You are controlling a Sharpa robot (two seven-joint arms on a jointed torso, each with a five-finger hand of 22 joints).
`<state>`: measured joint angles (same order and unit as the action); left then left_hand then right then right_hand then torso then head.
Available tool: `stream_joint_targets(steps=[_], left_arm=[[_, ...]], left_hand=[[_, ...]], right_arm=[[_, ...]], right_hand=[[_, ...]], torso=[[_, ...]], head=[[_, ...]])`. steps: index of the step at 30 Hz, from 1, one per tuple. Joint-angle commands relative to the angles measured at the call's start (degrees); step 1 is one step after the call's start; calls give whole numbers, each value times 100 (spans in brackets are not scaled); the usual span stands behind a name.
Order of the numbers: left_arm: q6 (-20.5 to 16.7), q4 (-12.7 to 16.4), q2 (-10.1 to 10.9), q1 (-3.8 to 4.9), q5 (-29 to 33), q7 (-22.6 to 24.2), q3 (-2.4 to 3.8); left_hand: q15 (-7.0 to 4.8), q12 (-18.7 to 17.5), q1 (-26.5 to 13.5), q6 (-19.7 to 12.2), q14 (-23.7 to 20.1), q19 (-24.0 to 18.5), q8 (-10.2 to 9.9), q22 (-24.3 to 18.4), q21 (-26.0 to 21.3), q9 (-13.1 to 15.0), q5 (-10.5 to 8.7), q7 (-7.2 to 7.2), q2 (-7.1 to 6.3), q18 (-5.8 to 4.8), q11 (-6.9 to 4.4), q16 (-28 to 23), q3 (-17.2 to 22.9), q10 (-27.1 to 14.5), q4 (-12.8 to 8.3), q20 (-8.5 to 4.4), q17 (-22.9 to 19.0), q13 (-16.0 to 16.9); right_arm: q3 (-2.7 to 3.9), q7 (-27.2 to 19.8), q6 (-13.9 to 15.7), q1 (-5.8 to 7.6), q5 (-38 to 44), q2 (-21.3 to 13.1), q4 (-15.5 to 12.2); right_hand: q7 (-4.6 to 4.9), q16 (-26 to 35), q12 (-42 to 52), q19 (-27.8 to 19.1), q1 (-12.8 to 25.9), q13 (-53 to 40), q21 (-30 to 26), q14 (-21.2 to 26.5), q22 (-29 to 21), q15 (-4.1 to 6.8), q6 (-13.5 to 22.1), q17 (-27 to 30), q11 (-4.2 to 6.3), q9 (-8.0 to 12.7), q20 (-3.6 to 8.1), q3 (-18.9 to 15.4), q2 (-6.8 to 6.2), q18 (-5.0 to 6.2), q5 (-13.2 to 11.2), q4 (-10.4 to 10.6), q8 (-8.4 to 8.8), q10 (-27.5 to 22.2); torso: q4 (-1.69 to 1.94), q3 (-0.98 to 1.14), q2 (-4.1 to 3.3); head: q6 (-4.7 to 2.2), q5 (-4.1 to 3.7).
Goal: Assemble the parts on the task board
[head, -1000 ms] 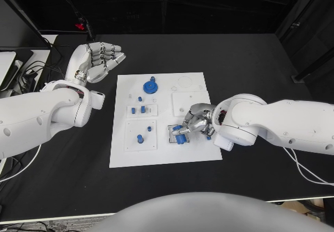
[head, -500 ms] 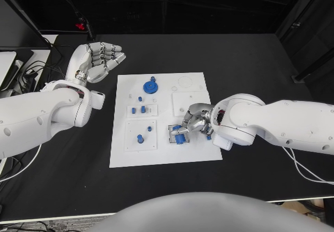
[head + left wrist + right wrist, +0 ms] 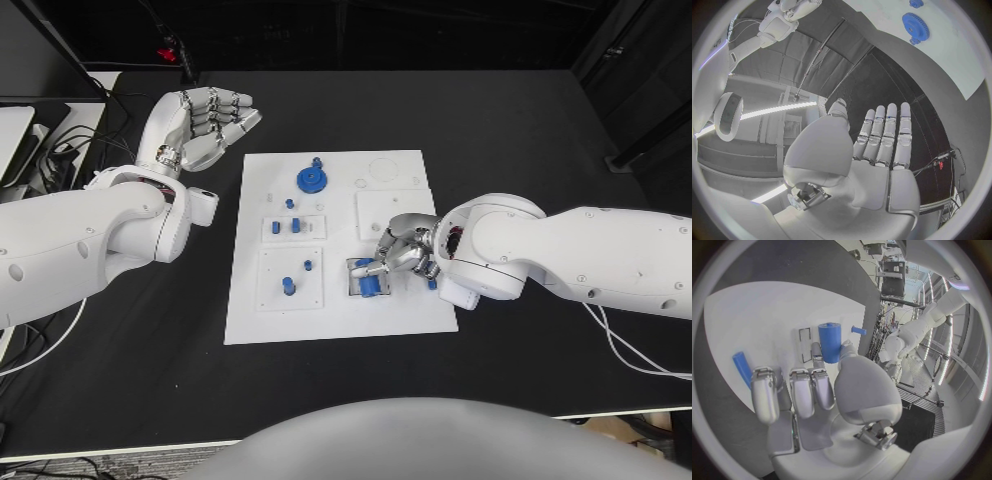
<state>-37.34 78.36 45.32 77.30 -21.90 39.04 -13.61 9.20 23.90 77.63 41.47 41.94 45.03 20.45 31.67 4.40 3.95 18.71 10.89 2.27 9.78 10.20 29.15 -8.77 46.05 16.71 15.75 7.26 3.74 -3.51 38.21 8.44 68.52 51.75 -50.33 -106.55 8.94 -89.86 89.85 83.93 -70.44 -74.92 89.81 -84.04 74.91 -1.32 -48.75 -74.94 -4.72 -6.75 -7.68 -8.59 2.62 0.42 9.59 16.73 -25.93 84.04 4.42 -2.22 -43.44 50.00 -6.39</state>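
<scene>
Midway through assembly, right hand (image 3: 405,252) pinches a blue cylinder (image 3: 829,342) at the task board (image 3: 418,310); left hand (image 3: 199,125) waits empty, fingers straight.

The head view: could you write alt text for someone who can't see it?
A robot's right hand holds a blue cylinder at a socket near the right edge of a white task board on a black table. Its left hand hovers empty beyond the board's far left corner; a blue gear and small blue pegs sit on the board.
</scene>
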Motion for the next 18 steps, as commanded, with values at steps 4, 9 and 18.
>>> stream_joint_targets(steps=[4,9,18], left_arm=[[32,13,-3,9,12,154,5],[34,15,-3,9,12,151,5],[39,14,-5,9,12,149,5]], left_hand=[[-3,20,3,-50,-44,48,29,-10,-17,-5,37,185,69,59,4,39,-25,-37,-2,5,-7,-5],[-3,20,3,-50,-44,48,29,-10,-17,-5,37,185,69,59,4,39,-25,-37,-2,5,-7,-5],[-4,24,12,-52,-42,48,33,-13,-17,-5,47,185,74,59,4,44,-26,-38,-3,5,-10,-5]], right_arm=[[-6,-1,-96,-2,141,43,24],[-6,6,-123,-2,166,59,39],[-7,16,-163,-3,226,70,58]], right_hand=[[9,-14,15,607,148,-1508,19,-596,1509,14,90,-1506,-46,-42,21,-125,7,-42,-72,-4,-99,596],[10,-14,15,607,228,-1508,19,-596,1509,17,134,-1506,-46,-73,24,-199,30,-42,-129,-7,-158,596],[18,-14,15,607,365,-1508,19,-596,1509,16,263,-1506,-52,-143,24,-348,-25,-42,-590,-1,-296,596]], torso=[[-1,0,2],[1,1,-2],[0,2,-2]], head=[[0,-3],[0,-5],[0,7]])
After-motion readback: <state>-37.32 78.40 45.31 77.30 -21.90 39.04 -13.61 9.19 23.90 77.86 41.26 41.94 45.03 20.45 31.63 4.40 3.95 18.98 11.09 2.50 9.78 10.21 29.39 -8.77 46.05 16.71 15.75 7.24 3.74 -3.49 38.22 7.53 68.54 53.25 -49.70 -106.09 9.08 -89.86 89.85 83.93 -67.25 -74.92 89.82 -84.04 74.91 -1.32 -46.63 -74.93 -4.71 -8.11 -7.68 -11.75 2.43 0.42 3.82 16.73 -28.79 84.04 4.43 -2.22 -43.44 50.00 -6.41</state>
